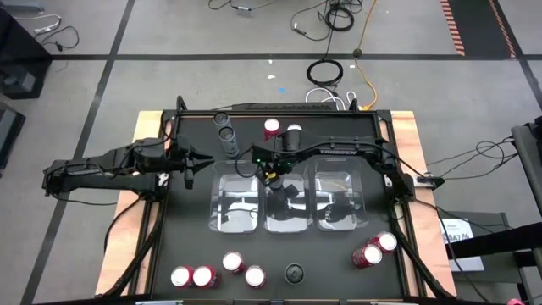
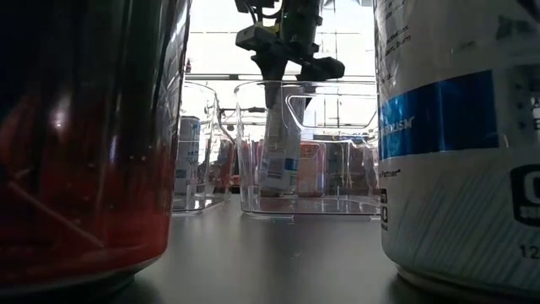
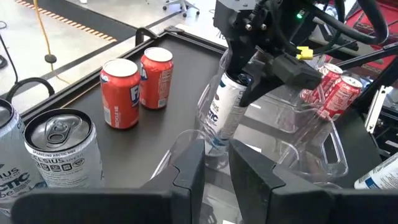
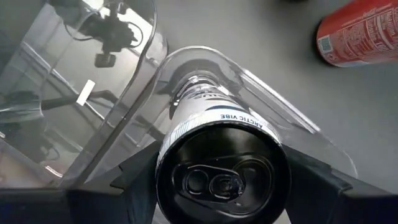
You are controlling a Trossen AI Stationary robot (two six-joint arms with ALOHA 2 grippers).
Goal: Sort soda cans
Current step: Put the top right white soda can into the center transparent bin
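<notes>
My right gripper (image 1: 273, 174) reaches over the middle clear bin (image 1: 288, 222) and is shut on a slim white-and-blue soda can with a grey top (image 3: 222, 115). The can hangs down inside that bin (image 2: 278, 143). My left gripper (image 1: 190, 165) waits open and empty left of the bins, its fingers (image 3: 189, 168) pointing toward the held can. Two grey-topped cans (image 1: 225, 129) and two more cans (image 1: 283, 130) stand at the far side. Several red cans (image 1: 216, 271) and a dark-topped one (image 1: 294, 273) stand along the near edge. My right gripper pinches the can's upper end (image 4: 171, 155) between its two fingers, one on each side, just below the rim. The fingers come from above, pointing down. The can hangs slightly tilted inside the middle bin; whether its bottom rests on the bin floor, I cannot tell.
Three clear bins stand side by side mid-table; the left one (image 1: 222, 222) and the right one (image 1: 339, 222) flank the middle one. Two red cans (image 1: 377, 250) are at the near right, both standing upright. A red can (image 2: 84, 143) and a white can (image 2: 456, 143) stand close before the low camera.
</notes>
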